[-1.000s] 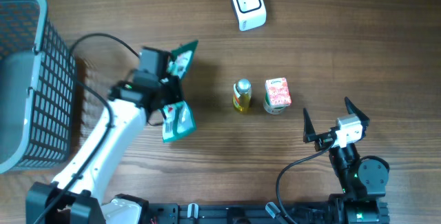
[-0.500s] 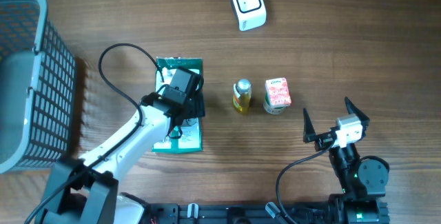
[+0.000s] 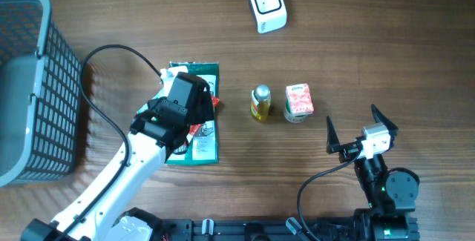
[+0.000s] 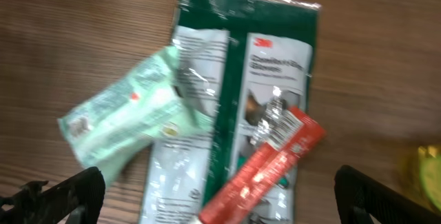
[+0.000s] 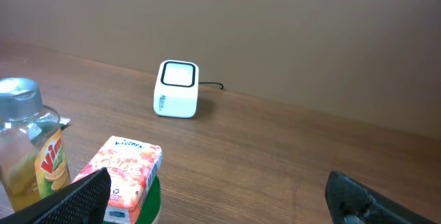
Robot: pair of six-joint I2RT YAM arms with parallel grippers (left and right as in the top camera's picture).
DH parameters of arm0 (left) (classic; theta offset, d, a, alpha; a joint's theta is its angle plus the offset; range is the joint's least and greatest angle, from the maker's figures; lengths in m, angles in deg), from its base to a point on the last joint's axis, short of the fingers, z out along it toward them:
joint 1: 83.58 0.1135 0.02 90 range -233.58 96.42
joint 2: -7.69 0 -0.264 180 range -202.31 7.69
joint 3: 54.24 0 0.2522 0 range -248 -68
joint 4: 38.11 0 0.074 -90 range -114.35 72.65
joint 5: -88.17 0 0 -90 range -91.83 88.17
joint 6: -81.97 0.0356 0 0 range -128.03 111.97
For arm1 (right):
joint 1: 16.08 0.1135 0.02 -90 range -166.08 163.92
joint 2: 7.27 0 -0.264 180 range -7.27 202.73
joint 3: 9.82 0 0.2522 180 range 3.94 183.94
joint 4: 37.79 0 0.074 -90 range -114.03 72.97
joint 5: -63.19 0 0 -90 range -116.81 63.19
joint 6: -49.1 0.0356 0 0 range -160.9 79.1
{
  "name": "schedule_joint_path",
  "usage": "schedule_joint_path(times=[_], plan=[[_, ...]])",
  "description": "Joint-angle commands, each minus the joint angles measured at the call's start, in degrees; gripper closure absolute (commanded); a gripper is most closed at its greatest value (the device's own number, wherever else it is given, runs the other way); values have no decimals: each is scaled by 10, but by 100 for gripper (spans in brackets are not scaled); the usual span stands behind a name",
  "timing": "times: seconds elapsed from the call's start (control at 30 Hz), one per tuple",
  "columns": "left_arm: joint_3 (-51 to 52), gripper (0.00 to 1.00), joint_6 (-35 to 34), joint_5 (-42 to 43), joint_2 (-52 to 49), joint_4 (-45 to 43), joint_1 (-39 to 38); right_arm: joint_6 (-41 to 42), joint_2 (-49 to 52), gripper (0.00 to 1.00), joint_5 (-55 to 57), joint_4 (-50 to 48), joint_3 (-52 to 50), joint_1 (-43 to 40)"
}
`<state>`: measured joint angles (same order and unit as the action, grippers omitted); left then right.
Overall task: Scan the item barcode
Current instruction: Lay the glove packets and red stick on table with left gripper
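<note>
Hovering with jaws spread wide, the left gripper [image 4: 220, 207] holds nothing. Three items overlap beneath it, at 7 o'clock from the scanner [image 3: 266, 5]: green packet [image 4: 275, 65], pale pouch [image 4: 127, 117], red sachet [image 4: 265, 169]. A pinch may catch two, or cover a barcode. The right gripper [image 3: 351, 115] gapes idle too.

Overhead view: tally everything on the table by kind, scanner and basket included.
Flat packets: 3 (dark green 3M pack, pale green pouch, red sachet)
Bottle: 1
Pink carton: 1
Green round item at the carton, kind unclear: 1
White scanner: 1
Grey basket: 1
Total: 8
</note>
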<state>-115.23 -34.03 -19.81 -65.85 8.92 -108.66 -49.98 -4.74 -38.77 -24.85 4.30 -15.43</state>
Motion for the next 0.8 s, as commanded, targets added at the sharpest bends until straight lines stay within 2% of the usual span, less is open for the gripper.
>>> schedule_joint_path(times=[0.0, 0.17, 0.27, 0.37, 0.47, 0.53, 0.6, 0.67, 0.77], plan=[[-8, 0, 2, -29, 5, 8, 63, 1, -1, 0, -3, -1, -1, -1], [-8, 0, 3, 10, 1, 14, 209, 1, -1, 0, -3, -1, -1, -1], [-8, 0, 2, 10, -17, 23, 263, 1, -1, 0, -3, -1, -1, -1], [-6, 0, 2, 10, -40, 18, 284, 1, -1, 0, -3, -1, -1, -1], [-6, 0, 2, 10, -106, -25, 302, 1, -1, 0, -3, -1, -1, -1], [-6, 0, 3, 13, -143, -24, 306, 1, -1, 0, -3, -1, -1, -1], [-6, 0, 3, 48, -159, -9, 306, 1, -1, 0, -3, -1, -1, -1], [-6, 0, 44, 109, -154, 16, 306, 1, -1, 0, -3, -1, -1, -1], [-8, 4, 63, 167, -136, 50, 306, 1, -1, 0, -3, -1, -1, -1]])
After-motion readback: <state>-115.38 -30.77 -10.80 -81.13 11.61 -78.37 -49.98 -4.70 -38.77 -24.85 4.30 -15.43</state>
